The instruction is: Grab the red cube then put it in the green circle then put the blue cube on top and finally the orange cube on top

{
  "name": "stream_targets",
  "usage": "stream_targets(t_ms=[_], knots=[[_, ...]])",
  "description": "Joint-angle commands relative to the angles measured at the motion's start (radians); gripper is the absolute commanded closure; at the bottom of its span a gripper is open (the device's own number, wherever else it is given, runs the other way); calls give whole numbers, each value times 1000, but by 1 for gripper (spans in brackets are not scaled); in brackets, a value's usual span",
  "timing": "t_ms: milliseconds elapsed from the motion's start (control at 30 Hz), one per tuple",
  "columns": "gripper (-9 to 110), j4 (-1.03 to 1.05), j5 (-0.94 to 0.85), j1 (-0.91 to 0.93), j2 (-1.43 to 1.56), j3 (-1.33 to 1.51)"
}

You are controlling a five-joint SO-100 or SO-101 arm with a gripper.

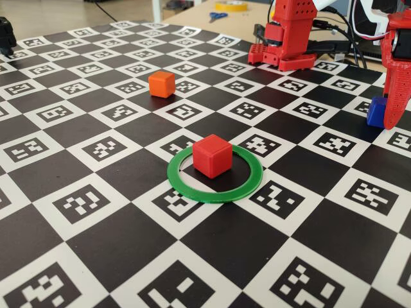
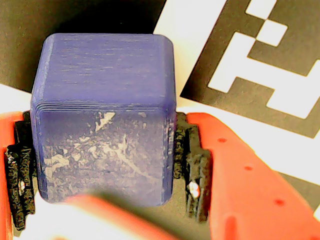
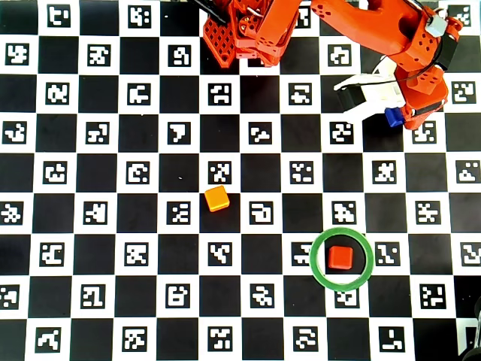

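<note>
Wrist view: fingers [image 2: 177, 165] clamped on the blue cube [image 2: 102, 115] (red cube [image 1: 212, 155] already inside green circle [image 1: 215, 174]). Risk: slipping mid-carry, landing off-centre, toppling.

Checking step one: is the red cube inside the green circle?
Inside. The red cube sits within the green circle, clear of it in the overhead view.
</note>
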Motion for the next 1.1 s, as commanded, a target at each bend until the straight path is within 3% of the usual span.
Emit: stream_targets(t_ms=[0, 667, 1067], knots=[[94, 17, -6, 3, 25, -60], [96, 380, -112, 149, 222, -273], [97, 588, -195, 319, 181, -571]])
